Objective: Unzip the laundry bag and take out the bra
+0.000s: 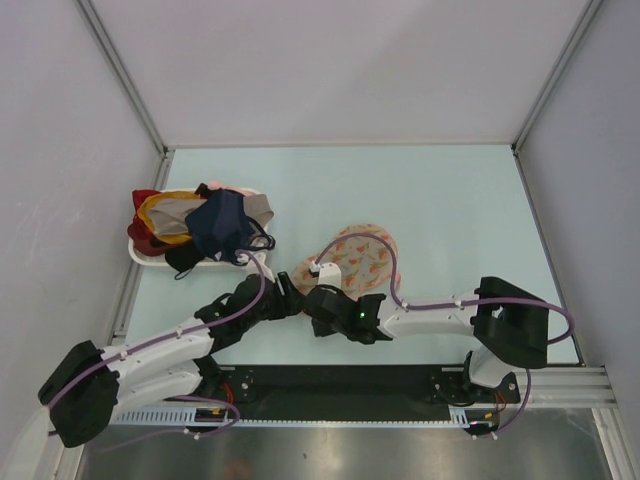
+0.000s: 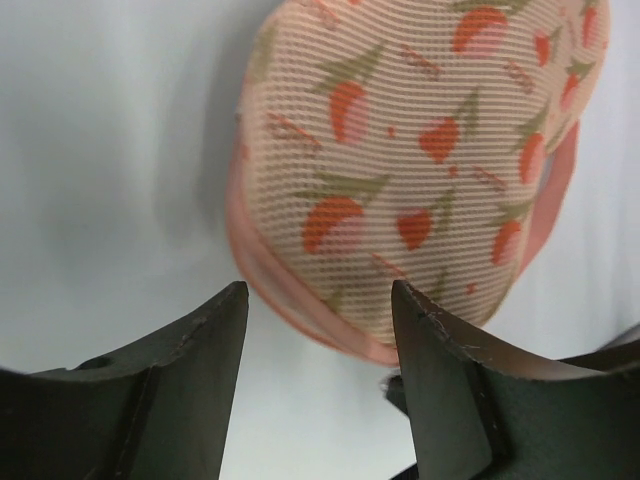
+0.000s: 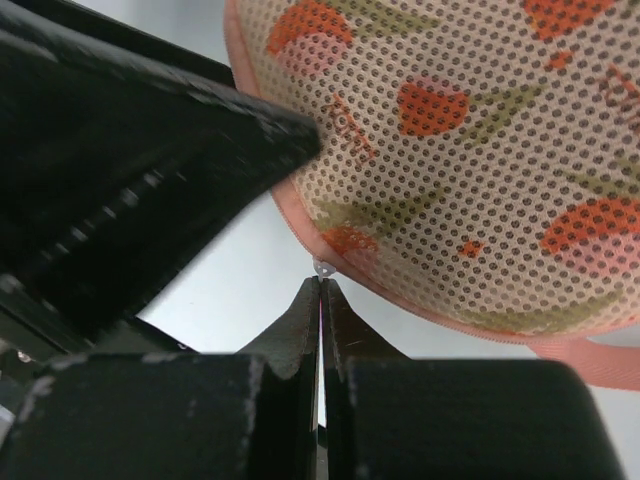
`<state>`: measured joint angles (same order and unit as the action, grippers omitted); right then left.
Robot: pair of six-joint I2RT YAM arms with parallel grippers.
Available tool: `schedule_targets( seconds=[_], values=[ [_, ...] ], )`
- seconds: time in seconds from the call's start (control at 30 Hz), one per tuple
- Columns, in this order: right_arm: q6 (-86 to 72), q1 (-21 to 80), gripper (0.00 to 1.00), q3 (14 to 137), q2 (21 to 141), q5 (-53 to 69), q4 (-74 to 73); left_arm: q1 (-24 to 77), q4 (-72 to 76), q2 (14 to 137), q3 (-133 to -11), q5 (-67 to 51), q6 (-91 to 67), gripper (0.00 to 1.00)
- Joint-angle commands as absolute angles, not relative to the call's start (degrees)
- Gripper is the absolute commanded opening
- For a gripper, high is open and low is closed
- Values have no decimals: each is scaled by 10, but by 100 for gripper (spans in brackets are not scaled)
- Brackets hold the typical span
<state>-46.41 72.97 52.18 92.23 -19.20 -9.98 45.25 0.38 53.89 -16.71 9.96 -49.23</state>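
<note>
You see the bag (image 1: pixel 362 256) flat at mid table (image 1: pixel 450 200), right gripper (image 3: pixel 321 292) pressed together at its pink near rim (any zip pull in the pinch is too small to tell), left gripper (image 2: pixel 320 300) spread just beside that rim, clothes heap (image 1: pixel 205 225) well apart on the left.

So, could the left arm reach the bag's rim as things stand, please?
Probably yes: the left gripper is open, the bag lies just ahead of it with nothing between; the shut right gripper sits at its rim.
</note>
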Motion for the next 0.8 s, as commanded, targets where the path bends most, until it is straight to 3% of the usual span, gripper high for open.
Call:
schedule_targets(
  seconds=[0.0, 0.3, 0.6, 0.77],
  values=[
    [-449, 735, 0, 556, 939, -181, -67, 468, 47, 546, -168, 79, -525, 64],
    [-448, 734, 0, 559, 939, -179, -61, 481, 68, 577, -166, 73, -540, 52],
    [-447, 733, 0, 561, 940, -187, -62, 487, 46, 544, -148, 74, -550, 54],
    [-445, 732, 0, 565, 942, -187, -62, 488, 48, 546, -138, 78, -559, 30]
  ],
)
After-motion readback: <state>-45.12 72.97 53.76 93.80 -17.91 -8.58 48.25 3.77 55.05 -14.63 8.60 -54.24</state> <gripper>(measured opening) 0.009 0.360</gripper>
